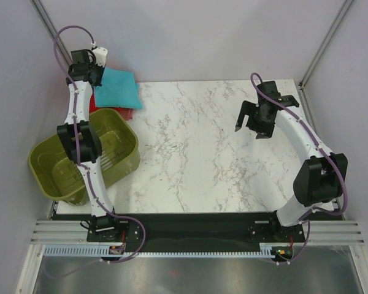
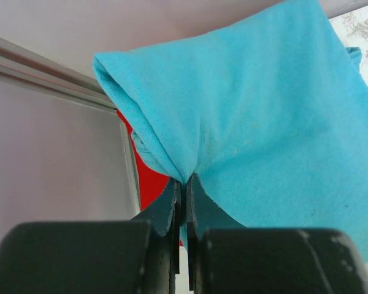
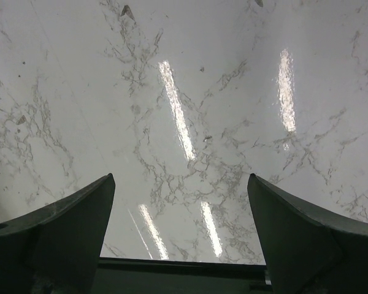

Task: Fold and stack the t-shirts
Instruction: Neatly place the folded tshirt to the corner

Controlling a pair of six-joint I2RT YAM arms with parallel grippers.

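Left jaws pinch turquoise t-shirt (image 2: 264,116) atop red t-shirt (image 2: 149,184).

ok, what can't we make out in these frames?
- red t-shirt: mostly covered by the turquoise t-shirt, both views.
- turquoise t-shirt's neck: not visible in any view.
- basket floor: top view, the left arm crosses it.
- left gripper: top view, its wrist hides the fingertips.

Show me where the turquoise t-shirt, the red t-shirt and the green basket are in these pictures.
turquoise t-shirt (image 1: 118,87): top view, middle of the folded cloth.
red t-shirt (image 2: 148,193): left wrist view, strip showing under the turquoise one.
green basket (image 1: 113,130): top view, inner wall on its right side.
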